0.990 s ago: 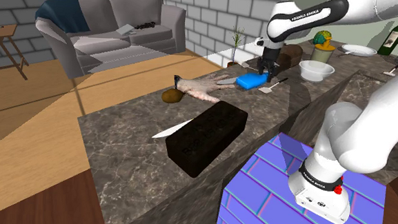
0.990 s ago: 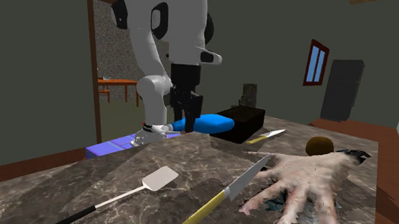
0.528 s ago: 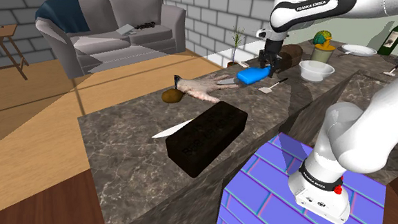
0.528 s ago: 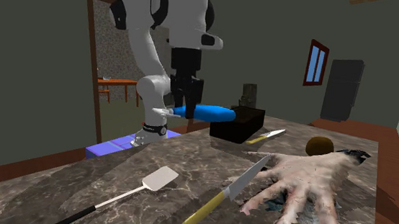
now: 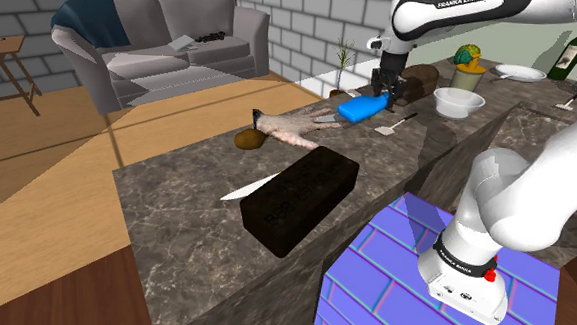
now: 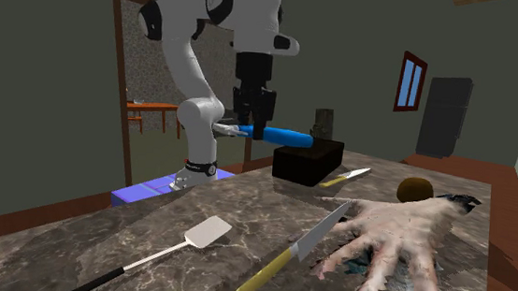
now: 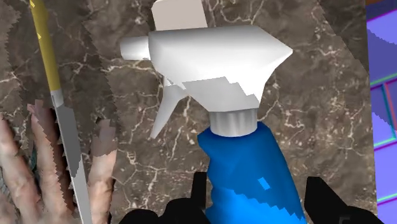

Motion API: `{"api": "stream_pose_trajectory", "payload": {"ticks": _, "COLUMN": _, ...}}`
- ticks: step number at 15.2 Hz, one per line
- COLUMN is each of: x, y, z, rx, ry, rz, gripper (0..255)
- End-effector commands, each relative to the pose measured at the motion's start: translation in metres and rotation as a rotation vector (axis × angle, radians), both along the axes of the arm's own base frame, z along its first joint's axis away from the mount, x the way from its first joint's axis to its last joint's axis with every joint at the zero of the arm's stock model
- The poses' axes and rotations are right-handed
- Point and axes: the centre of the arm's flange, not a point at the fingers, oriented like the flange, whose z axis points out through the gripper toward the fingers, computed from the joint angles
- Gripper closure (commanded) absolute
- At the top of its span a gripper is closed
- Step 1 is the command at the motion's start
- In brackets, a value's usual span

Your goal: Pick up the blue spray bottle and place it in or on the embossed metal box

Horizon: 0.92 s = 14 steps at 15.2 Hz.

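Black gripper [image 7: 257, 203] clamped on the blue spray bottle [image 7: 245, 159], holding it sideways above the marble tabletop [image 5: 175, 197], evidently to clear the dark rectangular box [image 5: 300, 197]

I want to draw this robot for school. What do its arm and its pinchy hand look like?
The arm is made of fat, rounded white tubes with dark bands at the joints. Small white letters on a dark band read FRANKA EMIKA, and there is a little red spot near its bottom. The gripper is all black, with two fingers.
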Motion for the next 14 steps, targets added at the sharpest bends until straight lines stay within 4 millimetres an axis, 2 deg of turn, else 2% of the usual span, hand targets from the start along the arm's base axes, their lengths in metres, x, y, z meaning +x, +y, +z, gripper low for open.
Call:
{"api": "stream_pose_trajectory", "payload": {"ticks": 1, "x": -0.002, "y": 0.025, "z": 0.001, "rx": -0.001, "ry": 0.0, "rz": -0.001, "gripper": 255}}
{"api": "stream_pose_trajectory", "payload": {"ticks": 14, "x": -0.011, "y": 0.196, "z": 0.002, "rx": -0.001, "ry": 0.0, "rz": -0.001, "gripper": 255}}
